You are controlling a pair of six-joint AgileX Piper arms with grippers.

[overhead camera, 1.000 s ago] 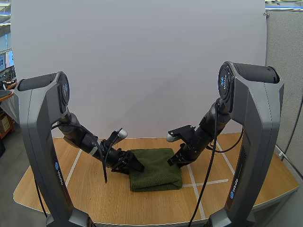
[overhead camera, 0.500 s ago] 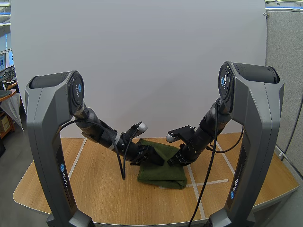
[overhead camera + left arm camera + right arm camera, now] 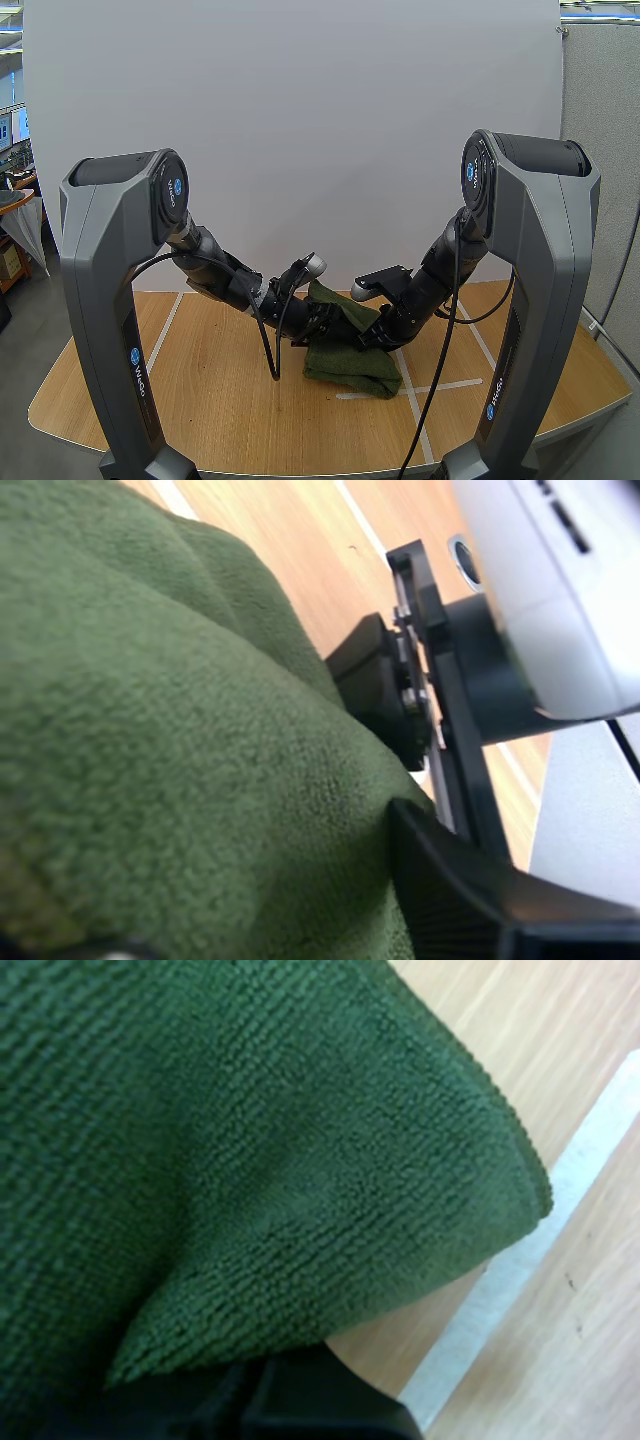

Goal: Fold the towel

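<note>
A dark green towel [image 3: 352, 358] lies bunched in the middle of the wooden table [image 3: 200, 400]. My left gripper [image 3: 333, 318] is open around the towel's left edge, close to my right gripper [image 3: 378, 334]. The right gripper is shut and rests at the towel's right edge. In the left wrist view the green towel [image 3: 180, 740] drapes between my fingers [image 3: 450, 900], with the other arm's gripper just beyond it. In the right wrist view a corner of the towel [image 3: 300, 1160] puckers down to my lower finger [image 3: 300, 1405].
White tape lines [image 3: 440, 385] cross the table to the right of the towel, and one [image 3: 155, 350] runs along the left side. Bare wood lies in front of the towel up to the table's front edge [image 3: 300, 470].
My left gripper has pushed the towel's left side to the right, toward the right gripper. The towel now sits narrower and bunched. The right arm has stayed put.
</note>
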